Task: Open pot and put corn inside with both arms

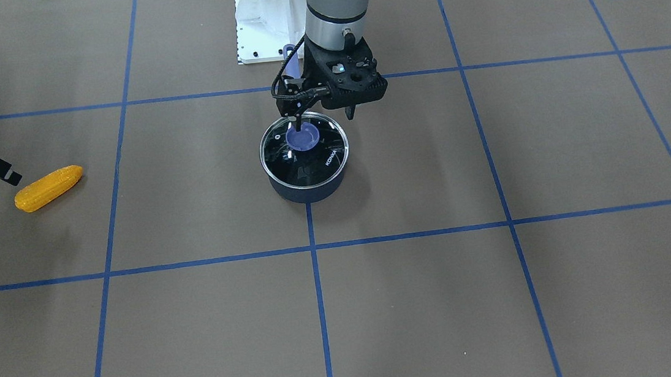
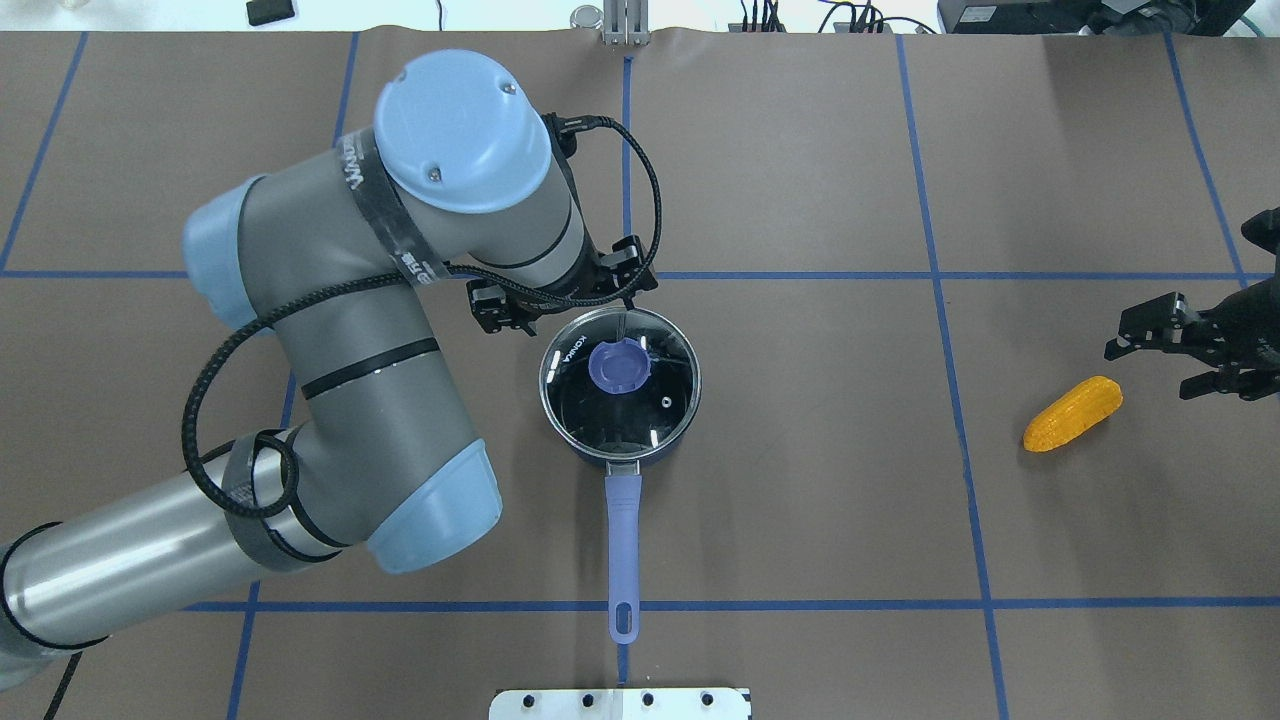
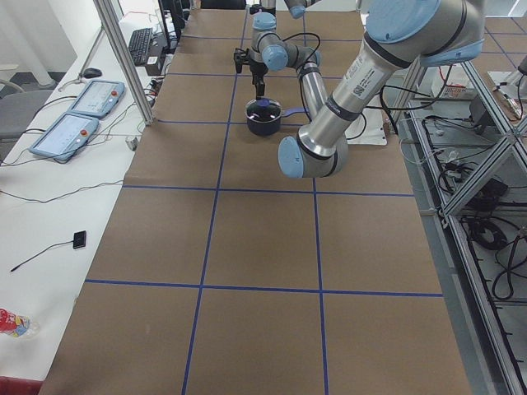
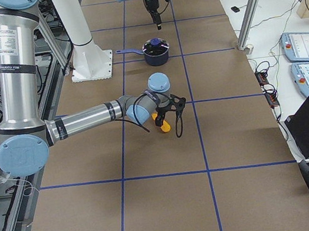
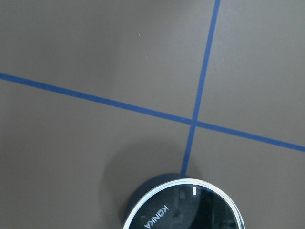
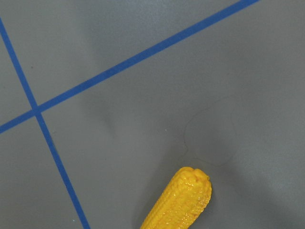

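Black on a grey arm, the left pincer [image 1: 325, 122] hovers spread wide just over the round glass lid [image 2: 655, 415], which sits closed on the small dark navy saucepan [image 1: 308, 192] at the middle of the brown taped surface [image 2: 800, 480]. Far to the right, the bumpy orange-yellow toy corn cob [image 2: 1072, 413] lies flat, with the right pincer [image 2: 1150, 365] gaping just beside it, empty. By my reading, lifting the lid and loading the corn are both yet to be done.

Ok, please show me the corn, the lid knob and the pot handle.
corn [image 2: 1072, 413]: overhead view, middle of the cob.
lid knob [image 2: 620, 366]: overhead view, centre of its top.
pot handle [image 2: 623, 545]: overhead view, middle of its length.
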Available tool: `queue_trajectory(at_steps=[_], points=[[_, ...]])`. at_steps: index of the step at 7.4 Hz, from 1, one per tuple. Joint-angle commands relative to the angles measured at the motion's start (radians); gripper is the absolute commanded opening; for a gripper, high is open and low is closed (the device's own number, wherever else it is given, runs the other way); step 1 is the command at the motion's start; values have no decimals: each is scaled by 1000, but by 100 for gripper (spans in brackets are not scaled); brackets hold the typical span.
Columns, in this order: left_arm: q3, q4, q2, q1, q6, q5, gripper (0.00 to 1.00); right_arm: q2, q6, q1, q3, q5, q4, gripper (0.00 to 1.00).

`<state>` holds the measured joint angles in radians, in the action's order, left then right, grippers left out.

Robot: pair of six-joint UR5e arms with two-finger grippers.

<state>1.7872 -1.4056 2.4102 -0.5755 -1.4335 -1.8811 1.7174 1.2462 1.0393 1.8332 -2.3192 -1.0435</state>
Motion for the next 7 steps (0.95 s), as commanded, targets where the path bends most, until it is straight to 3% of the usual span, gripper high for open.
queue_trajectory(at_steps=[1,3,7], points=[[-20,-9,1,55,-25,52,98,-1,10,-10,0,4,5,100],[-109,-116,1,74,-54,74,98,-8,13,-10,0,4,5,100],[-138,-133,6,105,-62,114,98,-10,13,-10,1,4,5,100]])
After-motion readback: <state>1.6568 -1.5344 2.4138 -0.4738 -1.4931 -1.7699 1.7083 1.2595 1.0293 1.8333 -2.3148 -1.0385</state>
